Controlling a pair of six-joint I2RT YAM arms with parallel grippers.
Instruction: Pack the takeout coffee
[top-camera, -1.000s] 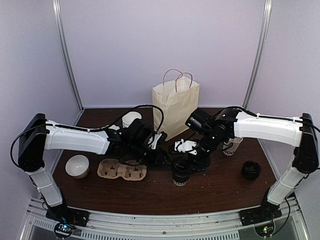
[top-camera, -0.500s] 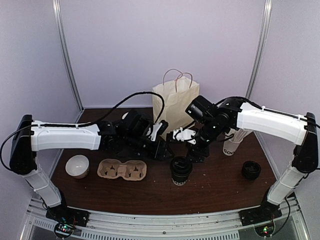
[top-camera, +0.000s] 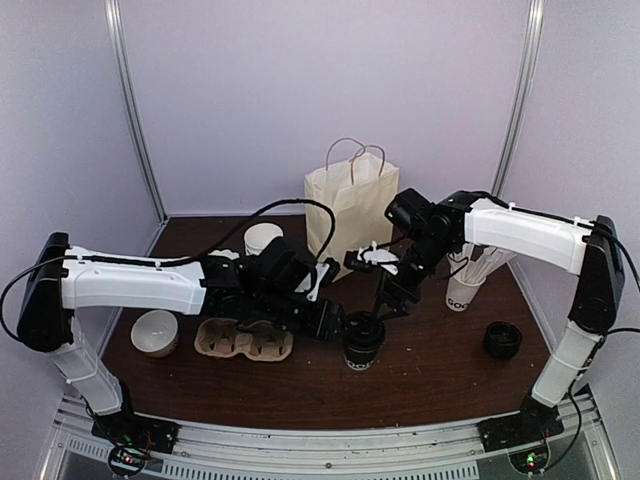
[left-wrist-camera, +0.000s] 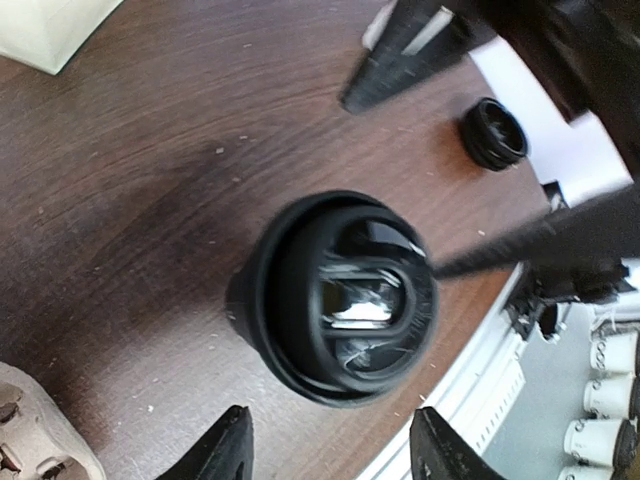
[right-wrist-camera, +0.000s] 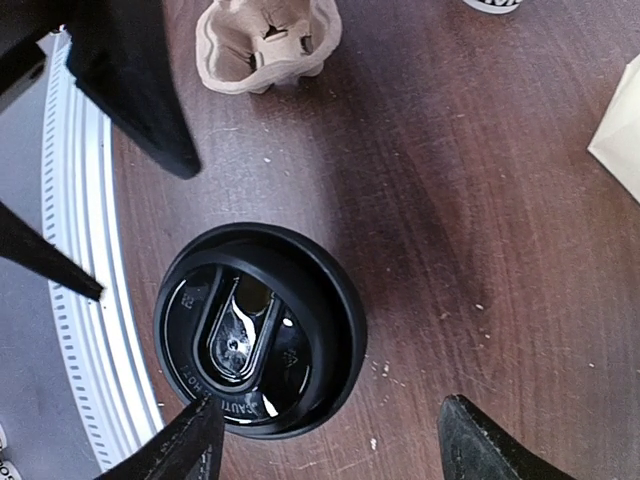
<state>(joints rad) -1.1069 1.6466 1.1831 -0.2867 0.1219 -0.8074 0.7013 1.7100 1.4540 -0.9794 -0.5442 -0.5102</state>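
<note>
From overhead I get the whole layout, left to right: a white bowl (top-camera: 155, 332), a cardboard cup carrier (top-camera: 243, 340), the left gripper (top-camera: 332, 322), the takeout coffee (top-camera: 362, 340), the right gripper (top-camera: 390, 303) above and just behind it, a lettered cup (top-camera: 463, 292) holding white sticks, and a black stack (top-camera: 501, 341) far right. A paper bag (top-camera: 350, 215) stands behind the coffee, with a plain white cup (top-camera: 263, 240) to the bag's left.

That view doesn't let me read either set of jaws; the 2 wrist cameras do. My left gripper's fingers are parted with nothing between them, and the lid sits just ahead of the tips. My right gripper's fingers are spread wider, also holding nothing, and look nearly straight down on the lid. Only the wrist views show the lid's oval recess; only the overhead shows white lettering on the cup's side.

The coffee stands upright on the surface (top-camera: 430, 370), long axis vertical, lid up, near the middle and toward the near half.

The carrier is near on its left, with the left gripper between them. To its right, bare wood runs up to the black stack. The right wrist view shows the metal rail of the near edge close by the cup.
</note>
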